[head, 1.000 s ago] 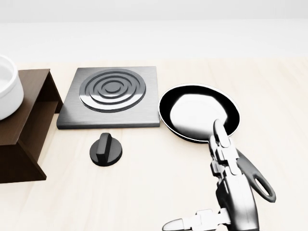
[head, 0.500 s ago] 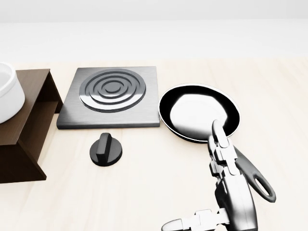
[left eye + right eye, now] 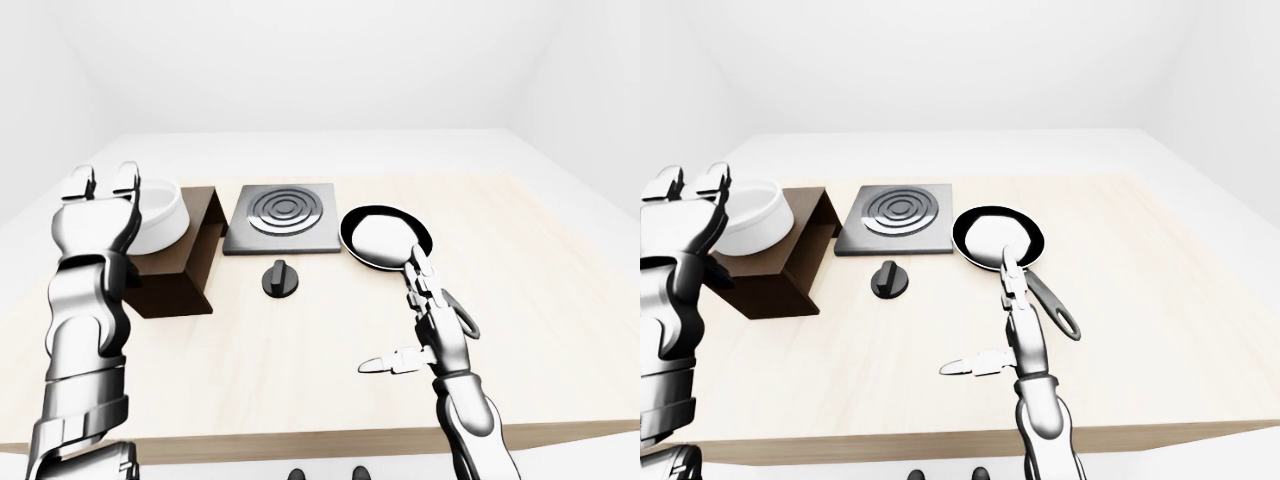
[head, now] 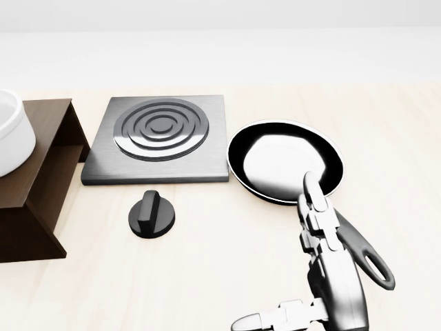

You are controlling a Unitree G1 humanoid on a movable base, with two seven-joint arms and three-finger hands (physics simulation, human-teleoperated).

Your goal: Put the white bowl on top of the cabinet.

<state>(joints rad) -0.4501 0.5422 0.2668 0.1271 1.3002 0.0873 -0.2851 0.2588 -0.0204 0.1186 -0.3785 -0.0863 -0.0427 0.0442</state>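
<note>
— Left hand (image 3: 98,195) of the robot: how does it stand?
— Raised at the left of the left-eye view, silver fingers spread and pointing up, closed on nothing. It stands just beside the round white bowl (image 3: 160,219) and partly covers the bowl's left side; whether it touches the bowl I cannot tell.

— And the bowl itself?
— It sits on top of the dark brown wooden cabinet (image 3: 185,270), which rests on the pale wooden table (image 3: 560,300).

— The right hand (image 3: 418,320)?
— Low in the views, fingers straight and extended, thumb stuck out to the left, holding nothing. In the head view it overlaps the handle of the black round frying pan (image 4: 282,165), but contact cannot be judged.

— What else lies on the table?
— A square grey metal hob plate with raised rings (image 4: 160,138) sits between the cabinet and the pan. Just below it lies a round black knob (image 4: 151,215), apart from both.
</note>
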